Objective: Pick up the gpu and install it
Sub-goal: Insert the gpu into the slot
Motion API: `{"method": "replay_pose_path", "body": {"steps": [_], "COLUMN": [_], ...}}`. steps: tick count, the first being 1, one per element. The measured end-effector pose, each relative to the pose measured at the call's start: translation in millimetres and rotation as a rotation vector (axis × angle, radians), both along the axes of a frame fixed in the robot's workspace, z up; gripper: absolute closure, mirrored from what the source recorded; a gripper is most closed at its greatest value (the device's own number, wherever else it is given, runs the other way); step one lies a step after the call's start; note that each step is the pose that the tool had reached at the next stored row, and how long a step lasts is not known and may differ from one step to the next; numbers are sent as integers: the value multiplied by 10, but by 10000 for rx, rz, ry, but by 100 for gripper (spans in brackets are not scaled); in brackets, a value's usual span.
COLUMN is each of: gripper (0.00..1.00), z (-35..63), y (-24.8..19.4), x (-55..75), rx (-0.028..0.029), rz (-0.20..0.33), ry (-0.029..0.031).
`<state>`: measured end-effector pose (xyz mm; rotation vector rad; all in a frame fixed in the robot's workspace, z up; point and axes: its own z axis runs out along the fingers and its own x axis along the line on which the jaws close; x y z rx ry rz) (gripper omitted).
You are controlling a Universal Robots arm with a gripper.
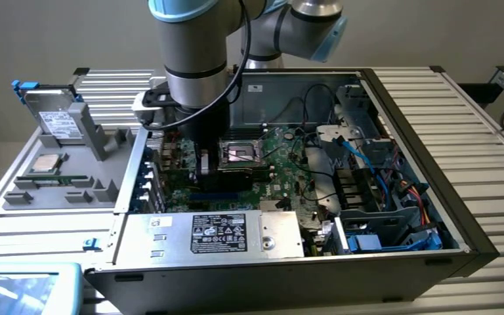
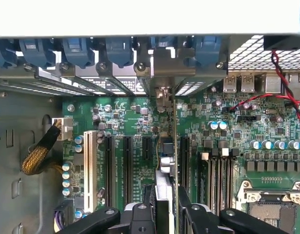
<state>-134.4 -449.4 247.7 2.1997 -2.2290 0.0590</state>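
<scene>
The hand (image 2: 164, 214) is closed on the gpu (image 2: 165, 158). The card stands edge-on between the fingers (image 2: 142, 212), directly below the hand, among the expansion slots (image 2: 126, 161) of the motherboard (image 2: 125, 114). Its metal end bracket (image 2: 162, 73) meets the rear wall of the open computer case (image 1: 462, 216). The grasp point lies just to the exterior view's left of the CPU socket (image 1: 241, 154).

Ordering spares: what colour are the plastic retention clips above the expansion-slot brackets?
Blue; the retention clips show best in the wrist view.
</scene>
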Motion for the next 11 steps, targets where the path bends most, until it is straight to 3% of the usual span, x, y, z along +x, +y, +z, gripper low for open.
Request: {"method": "replay_pose_path", "body": {"steps": [2, 11], "gripper": [71, 71], "z": [-4, -28], "y": [0, -1], "x": [-1, -2], "rx": [-24, -26], "rz": [-1, -1], "ry": [2, 2]}}
